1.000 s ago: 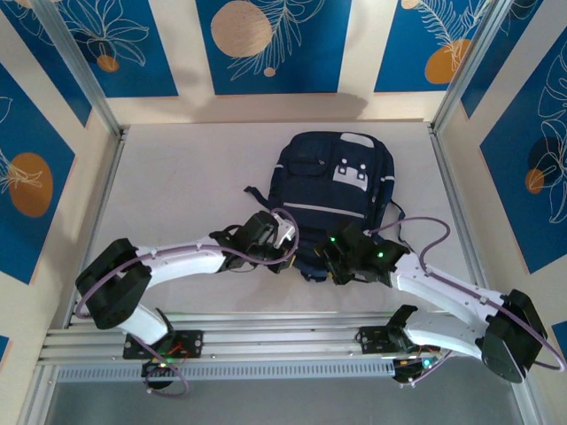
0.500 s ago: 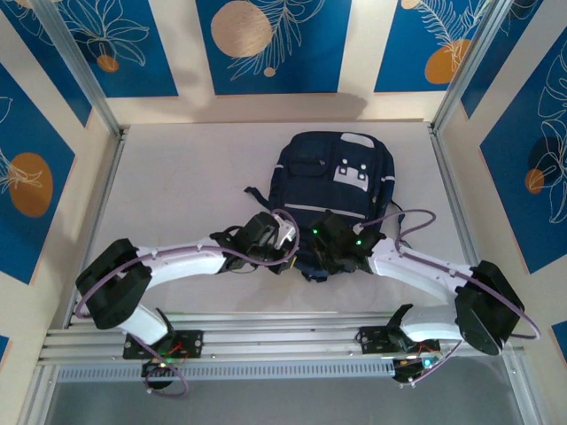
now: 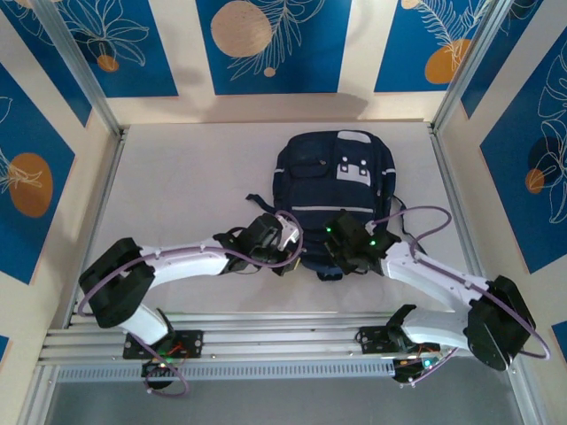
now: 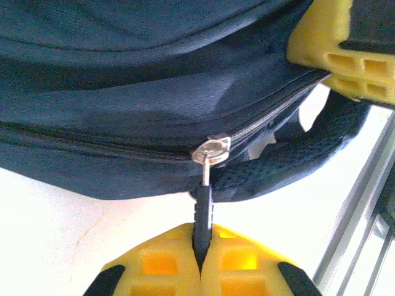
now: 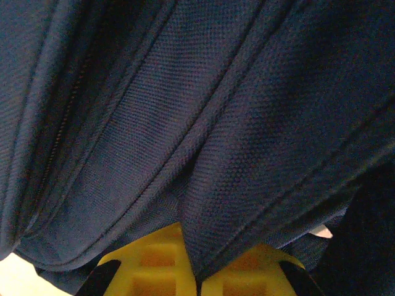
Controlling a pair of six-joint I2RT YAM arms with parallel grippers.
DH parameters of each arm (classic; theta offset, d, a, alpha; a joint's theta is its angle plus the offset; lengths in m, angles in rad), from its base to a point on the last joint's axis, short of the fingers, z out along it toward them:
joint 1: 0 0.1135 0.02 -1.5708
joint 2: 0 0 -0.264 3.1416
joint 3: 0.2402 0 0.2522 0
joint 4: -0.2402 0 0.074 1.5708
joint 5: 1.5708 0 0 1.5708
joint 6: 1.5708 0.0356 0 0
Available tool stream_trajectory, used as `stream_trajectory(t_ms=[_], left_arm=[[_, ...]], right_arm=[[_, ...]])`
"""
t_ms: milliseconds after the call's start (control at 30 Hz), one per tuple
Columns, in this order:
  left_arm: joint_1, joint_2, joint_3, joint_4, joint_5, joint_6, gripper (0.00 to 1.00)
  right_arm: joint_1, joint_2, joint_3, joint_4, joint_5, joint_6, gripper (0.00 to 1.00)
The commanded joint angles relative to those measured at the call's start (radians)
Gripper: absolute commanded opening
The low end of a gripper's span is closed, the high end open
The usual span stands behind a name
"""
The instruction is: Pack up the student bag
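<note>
Left gripper [image 4: 200,250] clenched on zip pull [image 4: 203,206], right gripper [image 5: 196,268] clenched on near edge of student bag [image 3: 332,181]

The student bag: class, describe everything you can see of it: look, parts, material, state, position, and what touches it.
The bag is navy woven fabric with pale grey stripes and patches, front pockets and dark straps. It lies flat on the table, front up. At its near edge the left gripper is shut on the zip pull, below a metal slider; the right gripper pinches a fold of its fabric.
</note>
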Motion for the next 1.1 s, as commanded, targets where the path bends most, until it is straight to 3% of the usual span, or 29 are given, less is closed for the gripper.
stream_trajectory(t_ms=[0,500,600,733,933,1067], left_arm=[[0.0,0.026,0.036,-0.048,-0.043,0.01,0.0],[0.003,0.15,0.18,-0.093,-0.01,0.025,0.0],[0.001,0.176,0.211,-0.099,0.01,0.024,0.0],[0.001,0.177,0.229,-0.101,0.019,0.028,0.0],[0.0,0.171,0.227,-0.096,0.03,0.026,0.0],[-0.001,0.166,0.218,-0.087,0.033,0.024,0.0]], right_arm=[[-0.052,-0.059,-0.03,-0.13,0.127,-0.121,0.0],[-0.308,-0.294,-0.133,-0.14,0.026,-0.389,0.0],[-0.328,-0.306,-0.148,-0.05,-0.092,-0.431,0.16],[-0.329,-0.346,-0.119,-0.07,-0.14,-0.436,0.41],[-0.327,-0.42,-0.057,-0.141,-0.168,-0.388,0.45],[-0.321,-0.416,-0.066,-0.155,-0.297,-0.21,0.41]])
